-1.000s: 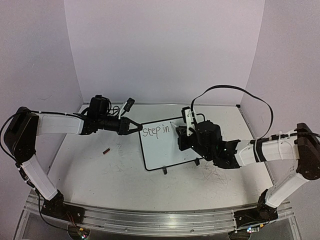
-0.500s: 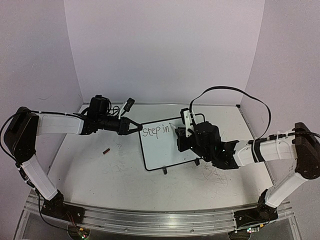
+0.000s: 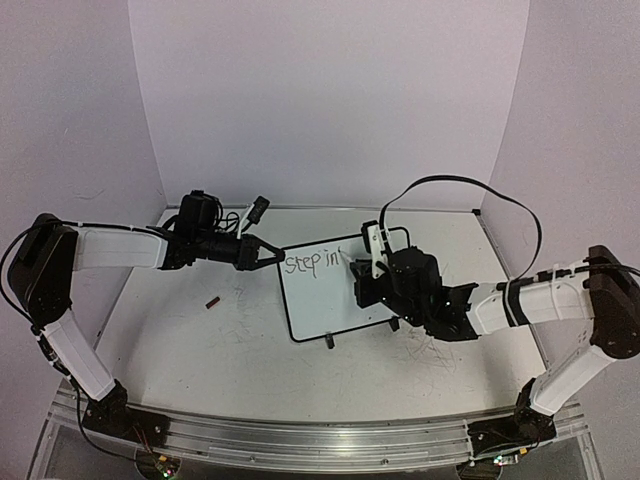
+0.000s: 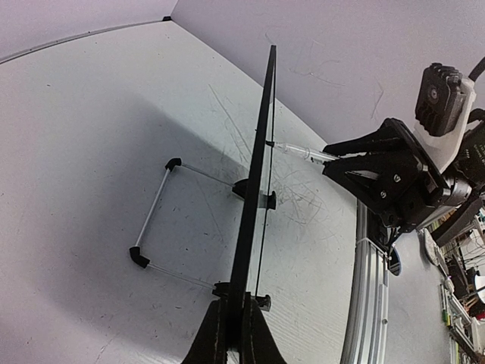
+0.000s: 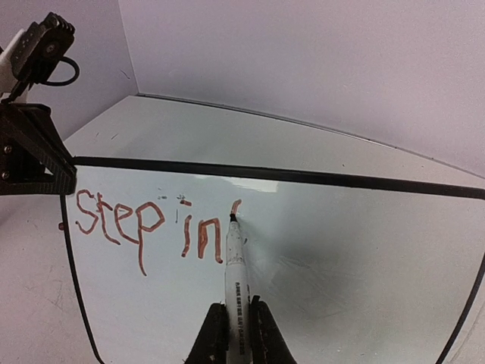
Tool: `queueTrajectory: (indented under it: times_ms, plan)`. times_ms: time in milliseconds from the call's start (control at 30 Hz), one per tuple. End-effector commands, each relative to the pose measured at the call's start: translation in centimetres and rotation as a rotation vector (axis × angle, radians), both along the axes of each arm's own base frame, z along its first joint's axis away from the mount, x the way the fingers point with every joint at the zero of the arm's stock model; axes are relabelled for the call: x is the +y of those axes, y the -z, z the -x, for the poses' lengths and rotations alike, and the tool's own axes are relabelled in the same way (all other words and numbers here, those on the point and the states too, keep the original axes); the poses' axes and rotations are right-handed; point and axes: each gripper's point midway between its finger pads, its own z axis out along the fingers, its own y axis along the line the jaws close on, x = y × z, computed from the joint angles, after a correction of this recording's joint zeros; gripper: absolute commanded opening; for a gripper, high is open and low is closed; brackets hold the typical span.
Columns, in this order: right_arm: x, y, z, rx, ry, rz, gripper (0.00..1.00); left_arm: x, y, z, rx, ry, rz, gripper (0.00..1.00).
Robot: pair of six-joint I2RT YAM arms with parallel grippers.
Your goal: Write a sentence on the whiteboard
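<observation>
The whiteboard's (image 5: 356,258) lower edge is cut off; the reddish speck (image 3: 212,301), perhaps a cap, is unclear.

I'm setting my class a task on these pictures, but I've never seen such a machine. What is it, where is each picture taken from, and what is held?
Two robot arms are bolted to a table. The wide picture looks down from above and behind them; the other two come from a camera on each wrist. The left tool is shut on the edge of a small whiteboard, steadying it. The right tool is shut on a marker whose tip touches the board, where the writing reads "step in". A small dark object lies on the table, apart from the board.
</observation>
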Motion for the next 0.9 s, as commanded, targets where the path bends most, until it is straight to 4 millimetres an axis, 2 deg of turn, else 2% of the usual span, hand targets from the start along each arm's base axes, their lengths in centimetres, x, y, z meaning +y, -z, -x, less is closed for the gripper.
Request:
queueTrajectory:
  times_ms: [0,567,700,867]
  plan:
    - [-0.8,1.1,0.4,0.036,0.008,0.014,0.00,0.2,-1.9,-0.6,-0.076,-0.020,0.006,0.00]
    - [-1.6,2.5,1.3,0.070,0.017,0.022,0.00,0.2,-1.8,-0.6,-0.073,-0.020,0.003,0.00]
    - [-2.2,2.3,1.1,0.060,0.048,0.027,0.00,0.2,-1.8,-0.6,-0.073,-0.020,0.004,0.00]
    - [-2.9,1.0,0.8,0.028,0.085,0.014,0.00,0.1,-1.7,-0.6,-0.072,-0.019,0.004,0.00]
